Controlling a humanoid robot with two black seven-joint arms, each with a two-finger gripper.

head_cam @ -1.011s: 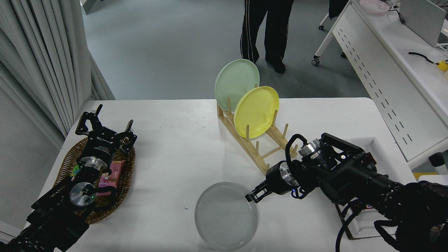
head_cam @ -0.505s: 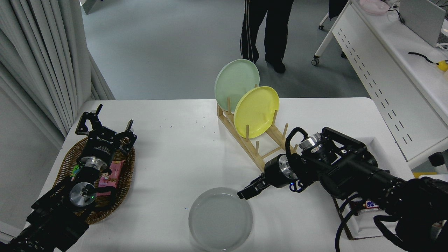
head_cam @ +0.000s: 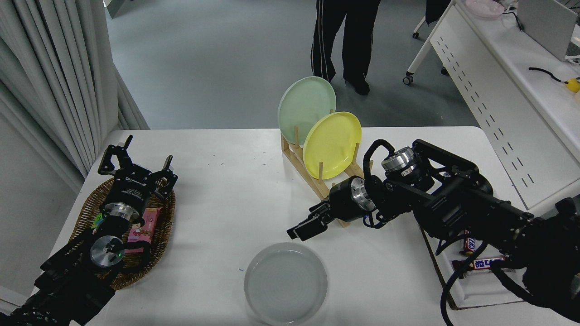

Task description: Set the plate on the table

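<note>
The light grey-white plate [head_cam: 285, 283] lies flat on the white table [head_cam: 217, 199] near its front edge, with nothing touching it. My right gripper [head_cam: 297, 232] hangs just above and behind the plate's far rim, apart from it, with its jaws open and empty. My left gripper [head_cam: 136, 158] is parked at the lower left over the wicker basket, open and empty.
A wooden rack [head_cam: 333, 192] behind the right gripper holds a pale green plate [head_cam: 306, 110] and a yellow plate [head_cam: 332, 144] upright. A wicker basket [head_cam: 165, 226] with snacks stands at the left. A white tray [head_cam: 471, 290] with candy bars is at the right. A person [head_cam: 344, 40] stands beyond the table.
My right gripper let go of the plate's rim, then rose and moved left and back. The plate settled flat on the table, slightly to the left.
</note>
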